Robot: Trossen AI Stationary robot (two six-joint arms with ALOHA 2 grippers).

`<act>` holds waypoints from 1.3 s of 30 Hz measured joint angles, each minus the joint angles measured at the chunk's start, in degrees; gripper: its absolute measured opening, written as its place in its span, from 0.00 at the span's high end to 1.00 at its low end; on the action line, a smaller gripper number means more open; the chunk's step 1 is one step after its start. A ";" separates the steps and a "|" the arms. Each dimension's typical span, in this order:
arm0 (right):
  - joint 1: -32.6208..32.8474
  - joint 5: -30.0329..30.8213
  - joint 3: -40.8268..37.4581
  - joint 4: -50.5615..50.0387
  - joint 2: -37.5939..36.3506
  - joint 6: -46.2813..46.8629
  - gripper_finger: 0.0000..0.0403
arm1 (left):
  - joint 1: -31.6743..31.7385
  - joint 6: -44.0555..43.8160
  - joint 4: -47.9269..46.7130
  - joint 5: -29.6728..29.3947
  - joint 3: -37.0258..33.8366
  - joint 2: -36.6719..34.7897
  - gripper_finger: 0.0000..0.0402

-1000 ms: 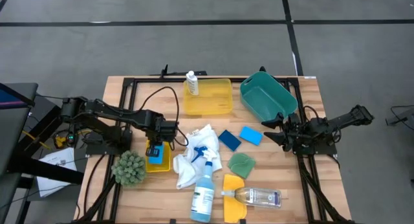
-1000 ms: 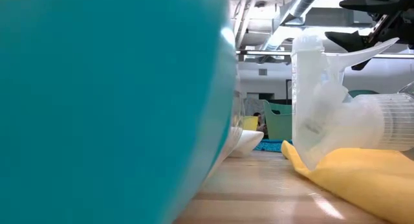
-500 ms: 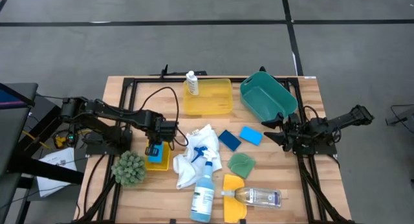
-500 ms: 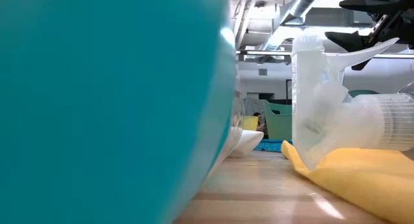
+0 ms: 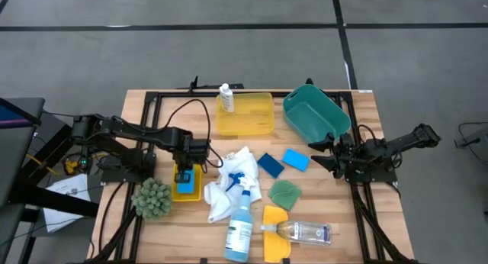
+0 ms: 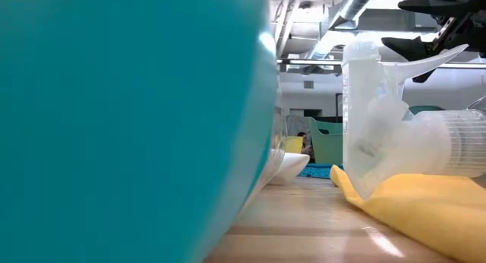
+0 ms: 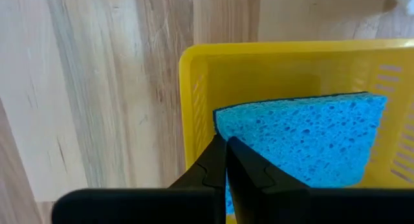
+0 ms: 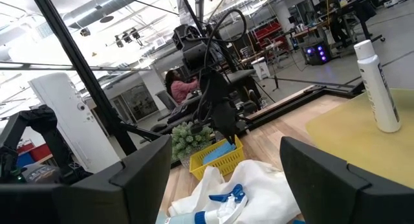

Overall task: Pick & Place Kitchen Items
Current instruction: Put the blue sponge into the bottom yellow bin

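Note:
A blue sponge [image 7: 304,140] lies in a small yellow tray [image 7: 194,75] at the table's left. My left gripper [image 7: 224,141] points straight down over the tray [image 5: 195,194], shut, with its tips at the sponge's edge. My right gripper [image 8: 226,179] hovers open at the table's right [image 5: 324,153], beside the teal bin [image 5: 315,111]. Between the arms lie a white cloth [image 5: 232,176], a spray bottle [image 5: 241,222], two more blue sponges [image 5: 269,165] [image 5: 296,159], a green cloth [image 5: 284,192] and a clear bottle [image 5: 305,232] on a yellow cloth [image 5: 274,235]. A white bottle [image 5: 226,98] stands in the large yellow tray [image 5: 252,119]. My left gripper comes from above with its shut fingers [image 7: 213,166] over the far end of the sponge. Whether the tips touch the sponge I cannot tell. The sponge rests in the tray.
A spiky green ball [image 5: 152,198] sits just near-left of the small tray. Black frame rails [image 5: 152,104] run along the table's sides. Bare wood shows at the near left and the far right. A person sits in the room beyond [image 8: 184,88].

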 joint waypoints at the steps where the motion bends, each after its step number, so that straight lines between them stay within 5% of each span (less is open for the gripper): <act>1: 0.00 0.00 0.00 0.00 0.00 0.00 0.31 | 0.00 0.48 0.00 0.00 0.00 0.00 1.00; 39: 0.00 -0.01 0.00 -0.02 0.00 -0.02 0.31 | 0.92 -1.58 0.01 4.00 0.00 0.00 0.96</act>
